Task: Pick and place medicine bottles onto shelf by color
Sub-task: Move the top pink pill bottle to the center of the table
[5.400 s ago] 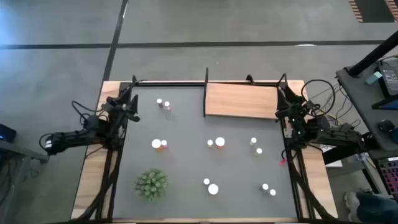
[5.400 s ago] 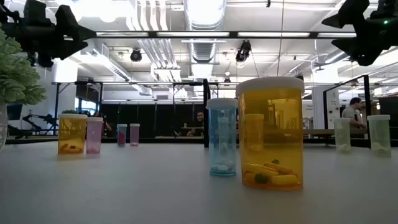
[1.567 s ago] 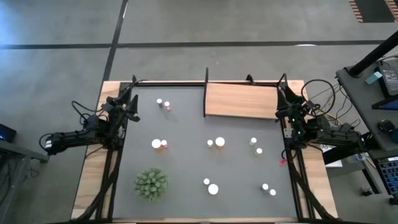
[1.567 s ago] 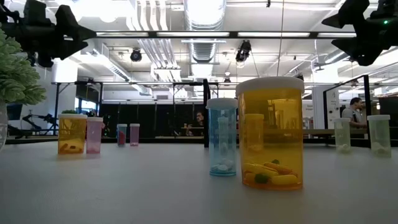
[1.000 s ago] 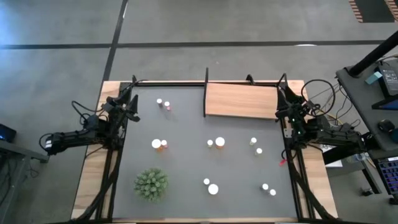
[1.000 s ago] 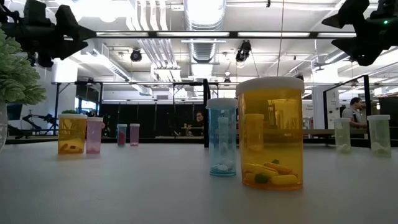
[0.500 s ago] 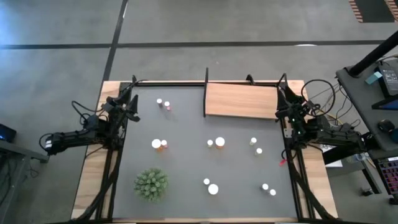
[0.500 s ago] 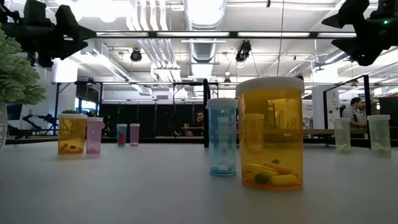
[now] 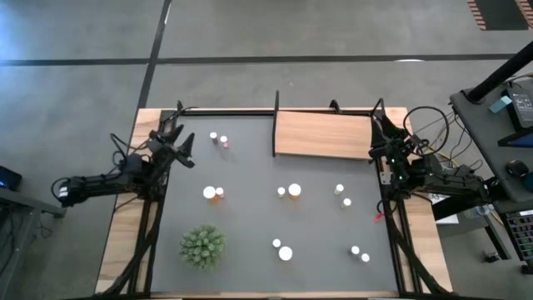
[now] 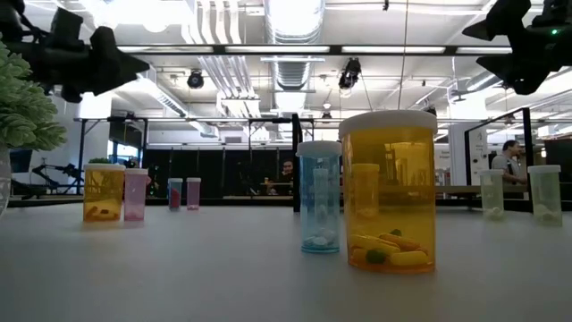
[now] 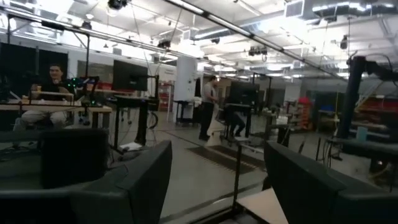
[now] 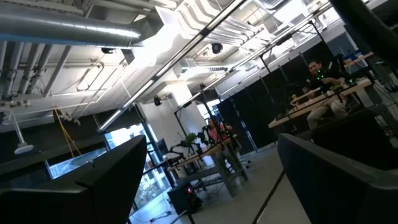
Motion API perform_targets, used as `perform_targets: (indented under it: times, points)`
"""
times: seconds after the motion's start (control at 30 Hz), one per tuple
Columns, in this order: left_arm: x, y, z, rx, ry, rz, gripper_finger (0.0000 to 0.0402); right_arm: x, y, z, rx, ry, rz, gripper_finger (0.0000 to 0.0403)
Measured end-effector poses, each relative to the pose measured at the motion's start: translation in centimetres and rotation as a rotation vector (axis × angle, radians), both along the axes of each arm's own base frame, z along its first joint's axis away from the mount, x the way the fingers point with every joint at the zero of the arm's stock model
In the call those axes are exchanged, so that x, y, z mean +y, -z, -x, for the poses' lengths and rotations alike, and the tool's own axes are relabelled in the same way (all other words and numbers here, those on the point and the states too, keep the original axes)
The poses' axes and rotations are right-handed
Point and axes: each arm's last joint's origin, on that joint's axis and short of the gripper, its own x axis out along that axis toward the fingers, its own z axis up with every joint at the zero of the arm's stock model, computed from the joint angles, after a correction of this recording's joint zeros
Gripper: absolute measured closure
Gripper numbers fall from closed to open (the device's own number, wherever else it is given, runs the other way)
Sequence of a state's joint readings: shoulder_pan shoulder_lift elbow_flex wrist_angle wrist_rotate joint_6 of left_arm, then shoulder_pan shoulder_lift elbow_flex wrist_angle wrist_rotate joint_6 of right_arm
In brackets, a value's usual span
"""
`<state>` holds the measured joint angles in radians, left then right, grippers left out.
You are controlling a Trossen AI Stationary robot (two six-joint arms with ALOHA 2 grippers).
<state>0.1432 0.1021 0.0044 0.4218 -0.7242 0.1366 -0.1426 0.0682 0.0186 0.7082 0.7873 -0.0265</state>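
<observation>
The medicine bottles stand upright in pairs on the dark grey mat (image 9: 250,217): one pair at the far left (image 9: 218,139), others at mid-mat (image 9: 214,193) (image 9: 289,191) (image 9: 342,195) and near the front (image 9: 281,248) (image 9: 360,253). In the low view a wide orange bottle (image 10: 388,192) is nearest. The wooden shelf (image 9: 323,133) lies at the far right. My left gripper (image 9: 188,148) (image 11: 217,180) hangs open above the mat's left edge, short of the far-left pair. My right gripper (image 9: 377,132) (image 12: 211,180) waits open at the shelf's right end, high up.
A green spiky plant (image 9: 202,247) stands at the mat's near left. Black frame rails (image 9: 275,125) run along the far edge and the shelf's left end. Bare mat lies between the bottle pairs. People sit and stand in the room beyond the table.
My left gripper has swung a little toward the table's right, closer to the far-left bottle pair, and has tipped lower. Its fingers stay open. No bottle has moved.
</observation>
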Motion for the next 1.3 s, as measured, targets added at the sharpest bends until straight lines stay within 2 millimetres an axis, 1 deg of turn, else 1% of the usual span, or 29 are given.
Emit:
perform_targets:
  times: [0.1,0.2,0.37,0.5,0.67,0.9,1.0,1.1,1.2,1.27,1.3]
  points:
    - [0.0,0.3,-0.2,0.039,0.0,0.005,0.0162,0.0,0.0,0.0,0.0,0.0,0.0,0.0051]
    - [0.1,0.3,-0.4,0.036,-0.003,0.007,0.0162,0.0,0.0,0.0,0.0,0.0,0.0,0.0051]
    - [0.3,0.5,-0.6,-0.045,-0.064,0.136,0.0162,0.0,0.0,0.0,0.0,0.0,0.0,0.0051]
    - [0.4,-0.2,-1.0,-0.051,-0.079,0.168,0.0162,0.0,0.0,0.0,0.0,0.0,0.0,0.0051]
    - [0.5,-1.1,-2.0,0.003,-0.082,0.179,0.0162,0.0,0.0,0.0,0.0,0.0,0.0,0.0051]
    - [0.9,-3.2,-3.9,-0.027,-0.098,0.246,0.0162,0.0,0.0,0.0,0.0,0.0,0.0,0.0051]
    - [1.1,-3.7,-5.3,-0.017,-0.1,0.279,0.0162,0.0,0.0,0.0,0.0,0.0,0.0,0.0051]
    - [1.3,-4.1,-6.8,-0.006,-0.105,0.311,0.0162,0.0,0.0,0.0,0.0,0.0,0.0,0.0051]
    - [1.5,-3.8,-8.2,0.056,-0.118,0.349,0.0162,0.0,0.0,0.0,-0.001,0.0,0.0,0.0051]
    - [1.7,-4.1,-9.2,0.053,-0.124,0.371,0.0162,0.0,0.0,0.0,0.0,0.0,0.0,0.0051]
    - [1.7,-4.0,-9.7,0.066,-0.128,0.385,0.0162,0.0,0.0,0.0,0.0,0.0,0.0,0.0051]
